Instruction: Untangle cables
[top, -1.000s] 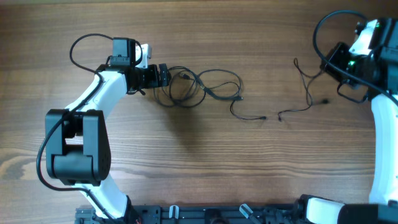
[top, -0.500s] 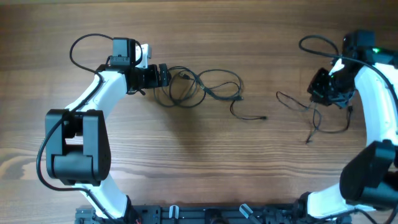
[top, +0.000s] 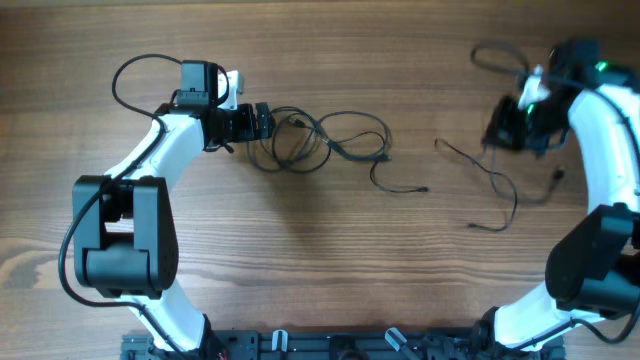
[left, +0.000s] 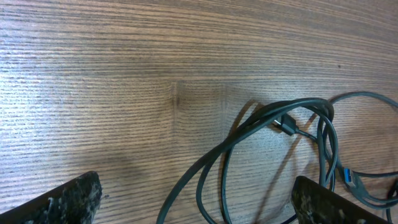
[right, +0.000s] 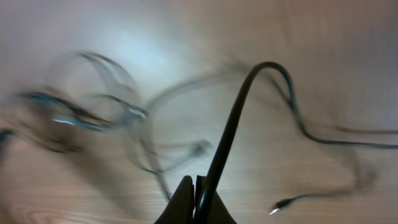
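A tangle of thin black cables (top: 320, 140) lies left of the table's middle, and one loose plug end (top: 425, 189) trails to the right. My left gripper (top: 268, 122) stands open at the tangle's left edge. In the left wrist view its fingertips (left: 69, 198) sit wide apart, with dark cable loops (left: 249, 155) on the wood between them. My right gripper (top: 502, 132) is shut on a separate thin cable (top: 508, 188), which hangs and trails down to a plug end (top: 472, 227). The right wrist view is blurred. There the held cable (right: 236, 124) rises from the shut right gripper (right: 196, 198), and a silvery tip (right: 277, 208) shows nearby.
Thicker black robot wiring (top: 492, 55) loops above the left arm (top: 128, 75) and beside the right arm. The arm bases and a black rail (top: 330, 345) line the front edge. Bare wooden table (top: 330, 260) spreads between the two arms.
The right gripper has swung in from the far right and come down, dragging its cable and changing how it lies. The left arm and the tangle have not moved.
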